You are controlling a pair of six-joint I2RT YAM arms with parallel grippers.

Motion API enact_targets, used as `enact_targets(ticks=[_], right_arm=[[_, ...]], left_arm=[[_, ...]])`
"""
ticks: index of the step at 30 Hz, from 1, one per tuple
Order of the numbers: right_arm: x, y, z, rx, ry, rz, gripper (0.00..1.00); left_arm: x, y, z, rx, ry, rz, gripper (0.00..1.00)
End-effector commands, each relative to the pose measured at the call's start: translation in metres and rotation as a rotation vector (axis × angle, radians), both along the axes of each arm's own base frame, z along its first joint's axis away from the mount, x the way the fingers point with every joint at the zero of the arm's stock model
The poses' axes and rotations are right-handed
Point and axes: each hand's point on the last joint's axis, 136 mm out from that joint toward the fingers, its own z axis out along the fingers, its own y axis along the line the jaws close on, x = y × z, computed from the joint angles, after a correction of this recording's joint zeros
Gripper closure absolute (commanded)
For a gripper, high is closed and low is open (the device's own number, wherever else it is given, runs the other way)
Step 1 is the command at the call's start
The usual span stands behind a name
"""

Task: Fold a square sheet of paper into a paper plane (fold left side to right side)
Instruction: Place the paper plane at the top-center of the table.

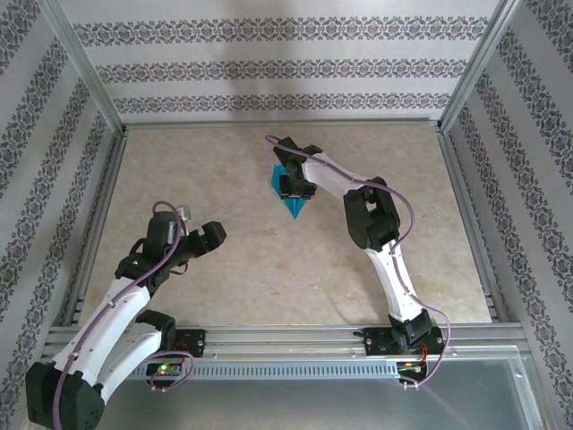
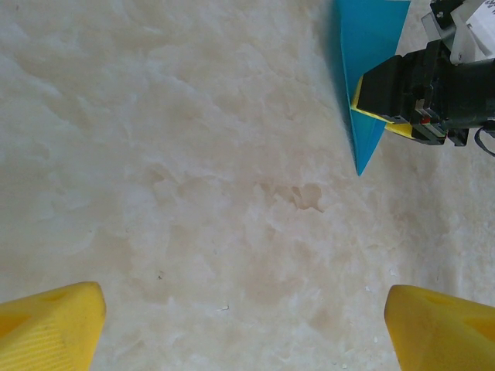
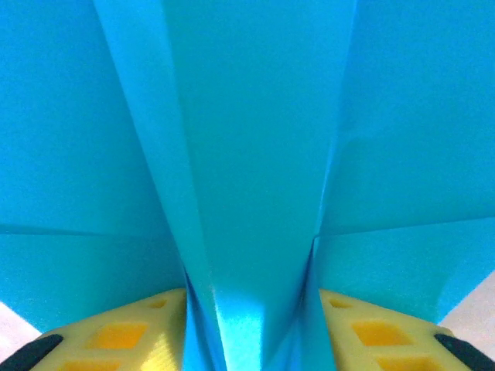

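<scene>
As the paper plane (image 1: 293,207) already has its pointed shape, what matters now is how it lies against the two grippers. In the top view it rests on the table (image 1: 224,170) a little past the centre, toward 12 o'clock. Its long axis runs from 12 to 6 o'clock, with the sharp tip pointing to 6, toward the arm bases.

The right gripper (image 1: 295,186) is directly on it, so this arm is clearly the nearer one. In the right wrist view the raised middle fold of the plane (image 3: 255,154) stands between the two yellow fingers (image 3: 116,336), and its line runs straight away from them toward 12 o'clock. The fingers lie close on both sides of this fold, but I cannot tell if they press it or are just loose beside it.

The left gripper (image 1: 213,235) is well apart, and the plane lies from it at about 2 o'clock. In the left wrist view the plane (image 2: 371,46) appears at 1 o'clock. The left gripper (image 2: 246,328) is spread wide and holds nothing.

I judge that any next move on the fold belongs to the right arm.
</scene>
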Motion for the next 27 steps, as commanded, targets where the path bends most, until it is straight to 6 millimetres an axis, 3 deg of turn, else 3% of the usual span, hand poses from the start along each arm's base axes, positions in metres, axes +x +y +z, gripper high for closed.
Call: enact_targets(ticks=[1, 27], right_arm=[[-0.017, -0.012, -0.009, -0.071, 0.047, -0.007, 0.56], [-0.013, -0.009, 0.022, -0.056, -0.016, -0.029, 0.53]], left_arm=[[0.005, 0.003, 0.005, -0.022, -0.014, 0.023, 0.07], [0.019, 0.005, 0.015, -0.047, -0.036, 0.066, 0.07]])
